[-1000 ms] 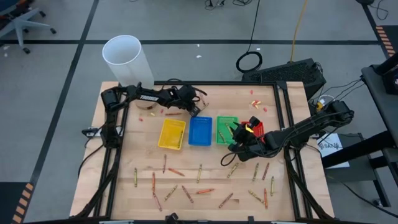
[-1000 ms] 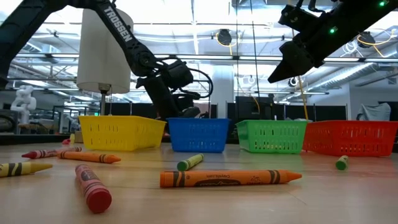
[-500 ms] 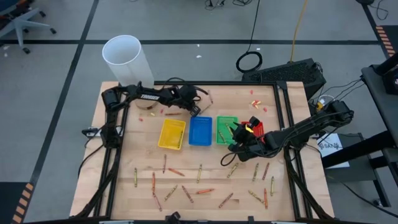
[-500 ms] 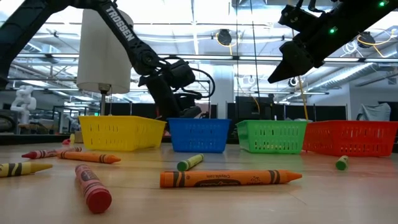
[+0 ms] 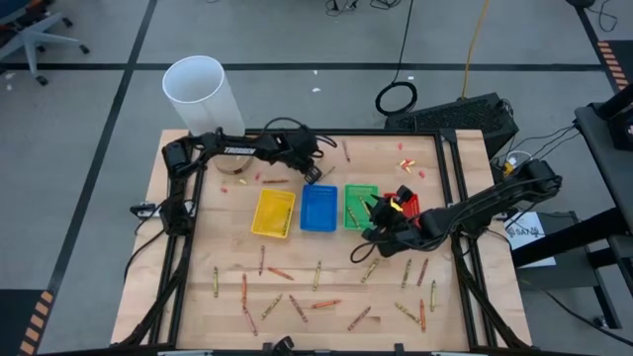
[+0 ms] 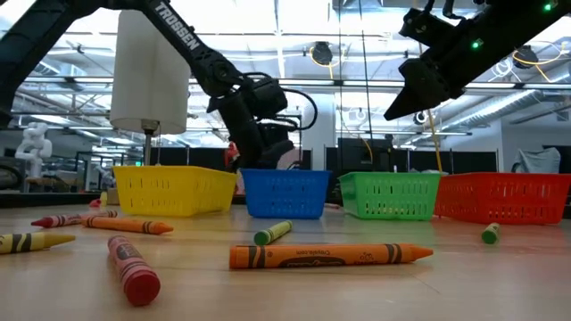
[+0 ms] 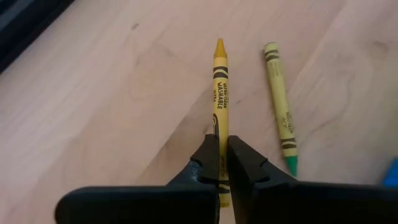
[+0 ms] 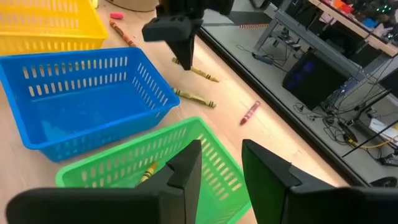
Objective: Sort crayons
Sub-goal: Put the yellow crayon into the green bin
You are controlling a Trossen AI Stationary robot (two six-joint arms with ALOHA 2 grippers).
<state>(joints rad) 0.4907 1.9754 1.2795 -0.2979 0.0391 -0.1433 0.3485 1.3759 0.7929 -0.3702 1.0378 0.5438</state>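
Note:
My left gripper [image 5: 316, 176] is just beyond the blue tray's [image 5: 318, 208] far edge, shut on a yellow crayon [image 7: 219, 99]. A yellow-green crayon [image 7: 280, 115] lies beside it on the wood. My right gripper [image 5: 374, 218] hangs open and empty above the green tray [image 8: 155, 168], which holds a yellowish crayon [image 8: 147, 173]. Many crayons [image 5: 316, 287] lie scattered on the near half of the table. The yellow tray [image 5: 274, 213] and the red tray [image 5: 409, 204] stand at the ends of the tray row. My left gripper pinches the yellow crayon between its two fingers, at the sides of its blunt end [image 7: 219, 163]. The fingers [image 8: 185, 57] come from above, pointing down. The crayon lies level, its pointed end [image 7: 219, 43] away from the fingers; whether it rests on the wood, I cannot tell.
A tall white cylinder [image 5: 203, 94] stands at the far left corner. A red crayon [image 8: 250, 112] and small pink scraps [image 5: 406, 163] lie on the far part of the table. The black frame rails [image 5: 450, 168] run along the table's sides.
My left gripper has risen a little, just beyond the blue tray. My right gripper has kept still above the green tray.

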